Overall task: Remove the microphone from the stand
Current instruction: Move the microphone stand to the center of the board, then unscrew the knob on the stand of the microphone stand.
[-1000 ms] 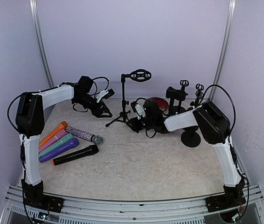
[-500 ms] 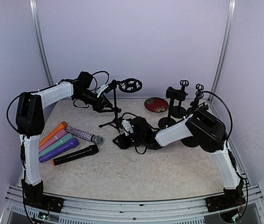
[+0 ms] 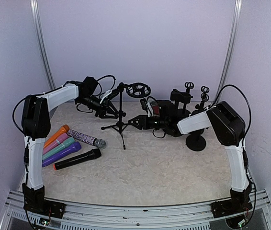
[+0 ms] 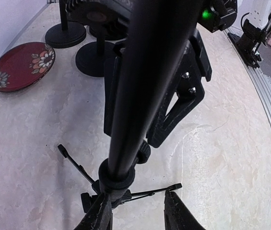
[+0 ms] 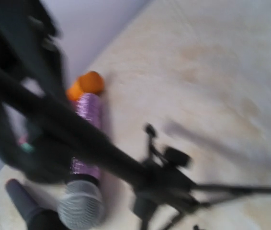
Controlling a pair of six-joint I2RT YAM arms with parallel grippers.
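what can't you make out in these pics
Left fingers: in the left wrist view the stand pole crosses the frame, so whether they grip it is unclear; too small in the top view.
Right fingers: tiny and dark against the arm in the top view; not discernible in the right wrist view, which is motion-blurred.

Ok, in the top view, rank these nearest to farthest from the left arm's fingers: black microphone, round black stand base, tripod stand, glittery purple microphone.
From the left gripper:
1. tripod stand, right at the fingers
2. glittery purple microphone, on the left, toward the bases
3. black microphone, left, closer still to the bases
4. round black stand base, far right
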